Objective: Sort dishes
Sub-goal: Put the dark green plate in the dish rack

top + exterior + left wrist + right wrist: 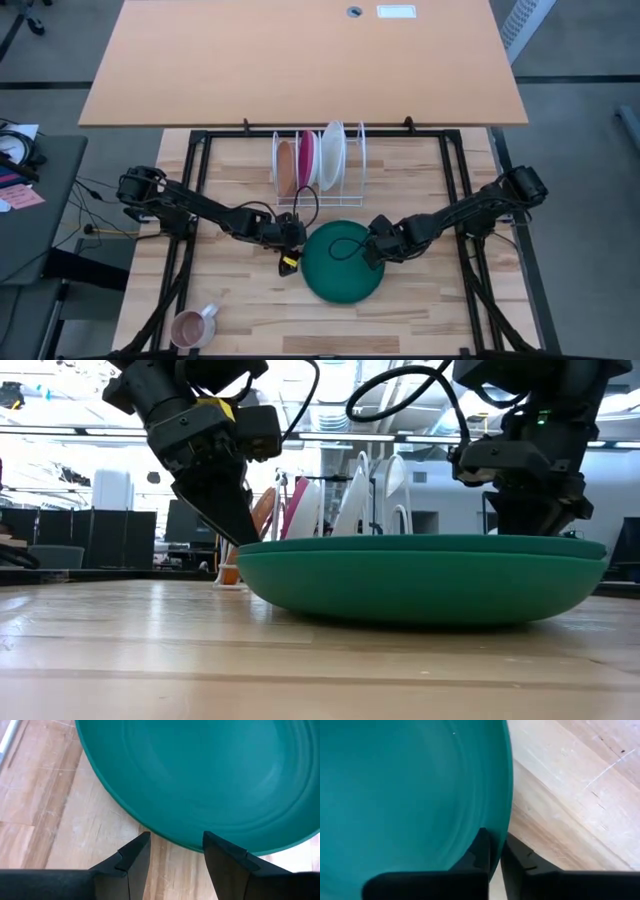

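A dark green plate (345, 265) rests on its underside on the wooden table, level in the low view (420, 575). My right gripper (376, 247) is shut on its right rim. My left gripper (296, 240) is open at the plate's left rim, and one fingertip stands at the rim and the other overlaps it in the left wrist view (175, 840). An orange-brown plate (286, 167), a magenta plate (307, 160) and a white plate (332, 155) stand on edge in the white wire rack (355, 160) behind. My right gripper pinches the green plate's right rim (507, 820), one finger inside the plate and one outside. The fingers (482, 847) come from above, slanting in from the table's right. The plate stays flat on the table. Whether my left gripper's fingertips (240, 538) touch the left rim, I cannot tell.
A small pink mug (195, 325) stands near the table's front left corner. The rack sits at the far middle of the table. A large orange-brown desk top (300, 60) lies beyond the far edge. There is bare wood to the plate's left and right.
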### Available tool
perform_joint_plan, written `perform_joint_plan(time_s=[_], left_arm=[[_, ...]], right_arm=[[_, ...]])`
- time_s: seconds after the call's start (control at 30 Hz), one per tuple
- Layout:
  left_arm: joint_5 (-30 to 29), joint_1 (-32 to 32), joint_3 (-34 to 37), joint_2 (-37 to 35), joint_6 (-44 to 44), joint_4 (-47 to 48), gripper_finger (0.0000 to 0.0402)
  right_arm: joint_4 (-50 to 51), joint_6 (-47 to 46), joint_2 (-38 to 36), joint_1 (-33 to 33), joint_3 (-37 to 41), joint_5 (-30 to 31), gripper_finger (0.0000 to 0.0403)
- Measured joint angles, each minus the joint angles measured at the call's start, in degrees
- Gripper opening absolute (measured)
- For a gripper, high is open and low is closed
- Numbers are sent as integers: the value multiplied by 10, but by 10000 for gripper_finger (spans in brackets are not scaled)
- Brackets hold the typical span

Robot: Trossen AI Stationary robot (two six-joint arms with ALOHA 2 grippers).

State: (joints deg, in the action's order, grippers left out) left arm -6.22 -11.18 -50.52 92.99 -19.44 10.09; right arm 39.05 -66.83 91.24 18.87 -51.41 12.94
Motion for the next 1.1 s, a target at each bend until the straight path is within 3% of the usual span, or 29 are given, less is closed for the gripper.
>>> perform_joint_plan(time_s=[0.43, 1.1], left_arm=[[-3, -1, 0, 0, 16, -4, 173], [-29, -1, 1, 0, 32, -6, 173]], right_arm=[[93, 14, 2, -2, -73, 21, 16], [87, 26, 2, -1, -76, 22, 42]])
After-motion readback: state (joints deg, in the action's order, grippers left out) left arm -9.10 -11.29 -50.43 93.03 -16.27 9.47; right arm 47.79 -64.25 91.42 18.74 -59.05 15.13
